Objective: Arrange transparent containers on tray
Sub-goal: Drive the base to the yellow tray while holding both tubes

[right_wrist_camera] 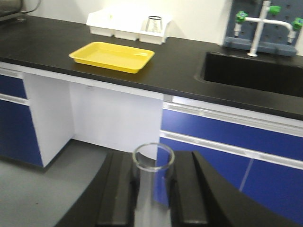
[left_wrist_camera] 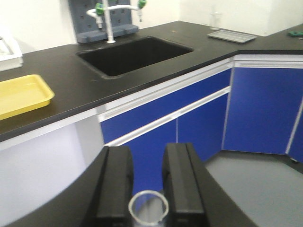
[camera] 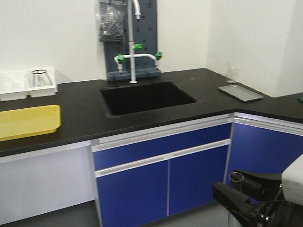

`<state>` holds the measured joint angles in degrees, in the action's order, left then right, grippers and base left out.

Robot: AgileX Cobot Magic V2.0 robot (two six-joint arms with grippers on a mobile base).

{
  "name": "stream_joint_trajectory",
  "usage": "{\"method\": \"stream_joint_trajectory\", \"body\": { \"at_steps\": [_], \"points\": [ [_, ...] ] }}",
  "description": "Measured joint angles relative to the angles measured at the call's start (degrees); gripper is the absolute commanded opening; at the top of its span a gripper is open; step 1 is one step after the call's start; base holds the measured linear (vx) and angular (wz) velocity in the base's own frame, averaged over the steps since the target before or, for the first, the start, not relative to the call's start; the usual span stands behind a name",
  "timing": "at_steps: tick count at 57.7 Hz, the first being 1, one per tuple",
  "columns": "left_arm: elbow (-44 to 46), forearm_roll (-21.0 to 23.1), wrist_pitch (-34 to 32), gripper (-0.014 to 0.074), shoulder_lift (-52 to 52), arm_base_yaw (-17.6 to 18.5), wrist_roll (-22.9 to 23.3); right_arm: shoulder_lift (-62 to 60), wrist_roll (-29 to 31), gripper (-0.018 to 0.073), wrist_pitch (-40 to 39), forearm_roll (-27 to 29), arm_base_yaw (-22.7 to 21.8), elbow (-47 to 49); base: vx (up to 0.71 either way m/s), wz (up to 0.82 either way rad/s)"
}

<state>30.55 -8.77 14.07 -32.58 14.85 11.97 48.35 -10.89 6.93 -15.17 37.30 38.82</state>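
Each wrist view shows a clear glass test tube held between black fingers. My left gripper [left_wrist_camera: 147, 152] is shut on one test tube [left_wrist_camera: 148, 208], whose round rim shows low between the fingers. My right gripper [right_wrist_camera: 152, 157] is shut on another test tube [right_wrist_camera: 152, 163], which stands upright with its mouth above the fingertips. The front view catches the right gripper [camera: 233, 190] and its tube [camera: 236, 178] at the lower right, down in front of the cabinets. The yellow tray [camera: 28, 122] [left_wrist_camera: 21, 94] [right_wrist_camera: 112, 56] lies on the black counter, away from both grippers, with nothing in it.
White bins [camera: 16, 85] [right_wrist_camera: 124, 24] stand behind the tray, one holding a glass vessel [camera: 41, 78]. A sink [camera: 147, 97] with a tap [camera: 132, 52] sits mid-counter. A metal tray [camera: 240, 92] lies at the right corner. Blue cabinet doors [camera: 161, 184] are below.
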Motion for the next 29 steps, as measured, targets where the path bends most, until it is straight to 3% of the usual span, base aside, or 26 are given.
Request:
{"method": "stream_joint_trajectory", "body": {
  "at_steps": [29],
  "points": [
    [0.0, 0.0, 0.0, -0.0006, 0.0, 0.0, 0.0, 0.0, 0.0, -0.0013, 0.1, 0.0, 0.0, 0.0, 0.08, 0.56]
  ]
}}
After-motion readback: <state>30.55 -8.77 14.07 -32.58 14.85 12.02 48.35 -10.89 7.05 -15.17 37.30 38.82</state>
